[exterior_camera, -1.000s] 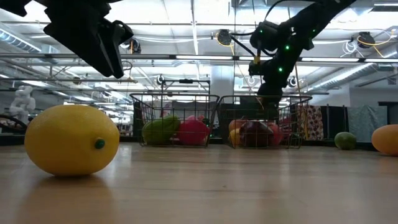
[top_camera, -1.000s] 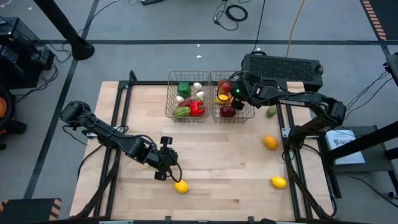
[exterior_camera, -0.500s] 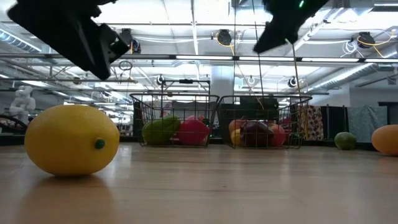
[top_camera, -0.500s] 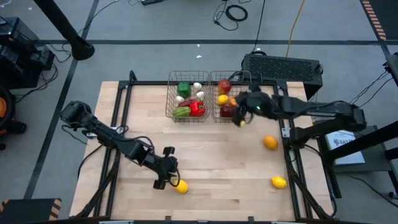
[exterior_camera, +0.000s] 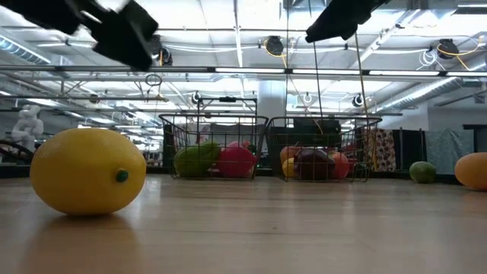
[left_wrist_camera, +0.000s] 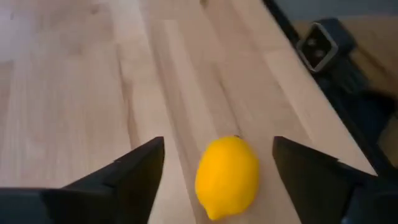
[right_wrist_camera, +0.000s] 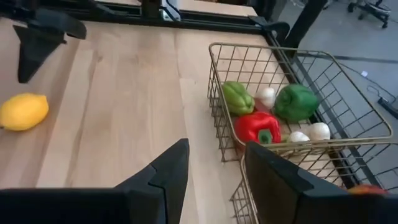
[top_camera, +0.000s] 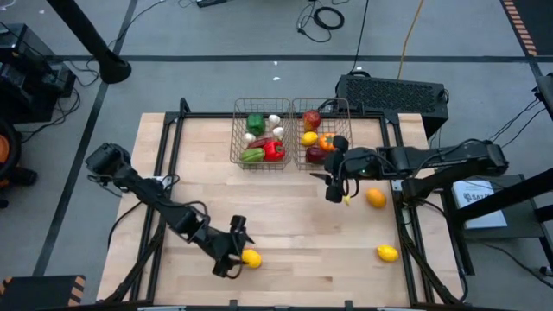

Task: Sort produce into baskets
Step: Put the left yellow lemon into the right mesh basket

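A yellow lemon [top_camera: 251, 257] lies on the wooden table near its front edge. My left gripper [top_camera: 233, 249] is open, slanting down, with one finger on either side of the lemon [left_wrist_camera: 227, 176] and clear of it. My right gripper [top_camera: 335, 186] hangs open and empty above the table, in front of the right basket [top_camera: 350, 130]. That basket holds red, yellow and orange produce. The left basket [top_camera: 235, 130] holds green and red peppers and white garlic [right_wrist_camera: 266, 96]. An orange [top_camera: 375, 198] and a second lemon [top_camera: 387, 253] lie loose at the right.
A black box [top_camera: 393, 91] stands behind the right basket. A small green fruit [exterior_camera: 423, 172] lies on the table to the right of the baskets. Bare wood stretches between the baskets and the front lemon [exterior_camera: 87, 171].
My left gripper has gone level toward the table's near edge to the lemon, tipping further downward, and its fingers now stand wider apart around it. My right gripper has risen out of the right basket and swung toward the near edge, turning as it went.
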